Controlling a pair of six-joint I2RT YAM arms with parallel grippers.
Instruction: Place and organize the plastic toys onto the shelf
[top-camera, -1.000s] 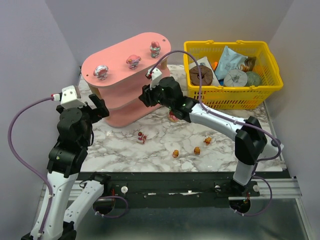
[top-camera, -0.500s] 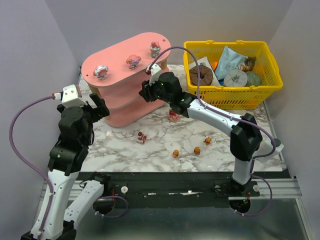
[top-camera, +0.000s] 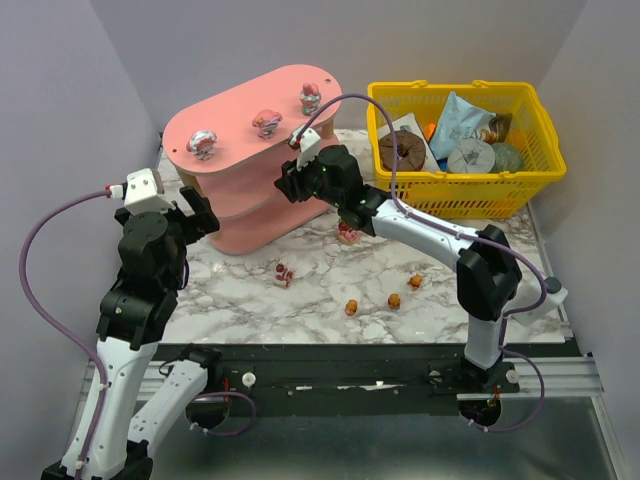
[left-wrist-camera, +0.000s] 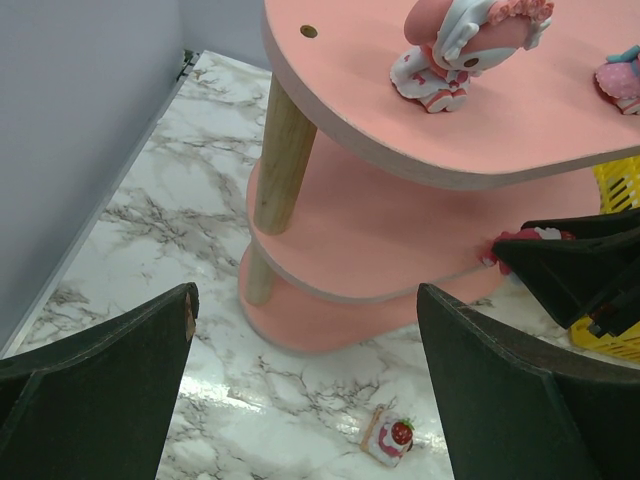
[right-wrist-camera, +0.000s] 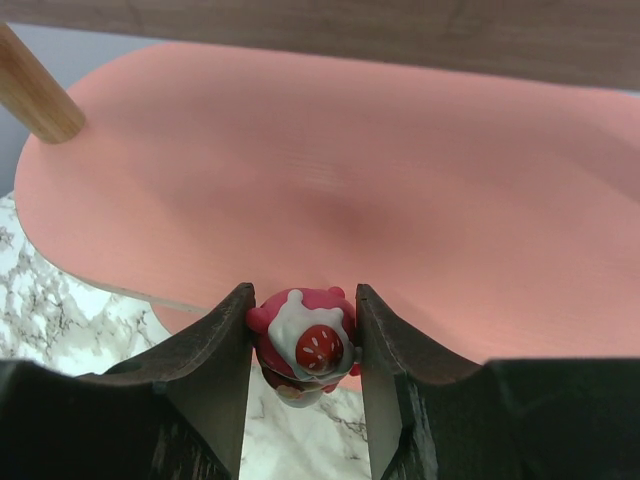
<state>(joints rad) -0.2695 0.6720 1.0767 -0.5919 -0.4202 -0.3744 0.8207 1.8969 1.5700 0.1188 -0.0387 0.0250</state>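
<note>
The pink shelf (top-camera: 250, 130) stands at the back left, with three toys (top-camera: 267, 122) on its top board. My right gripper (top-camera: 290, 186) is shut on a red strawberry-topped toy (right-wrist-camera: 303, 340) and holds it at the rim of the shelf's middle board (right-wrist-camera: 350, 180). The left wrist view shows that toy (left-wrist-camera: 520, 240) at the board's right edge. My left gripper (left-wrist-camera: 305, 292) hangs open and empty left of the shelf, above the marble. A strawberry cake toy (left-wrist-camera: 388, 438) lies below it. Several more toys lie on the table, among them orange-brown ones (top-camera: 352, 306).
A yellow mesh basket (top-camera: 520, 190) with packets and a brown ring sits at the back right. The shelf's pale wooden posts (left-wrist-camera: 283, 150) stand between the boards. Grey walls close in left, right and behind.
My right gripper has carried the red toy a little toward the back, closer to the shelf's middle board. The left arm has barely shifted.
</note>
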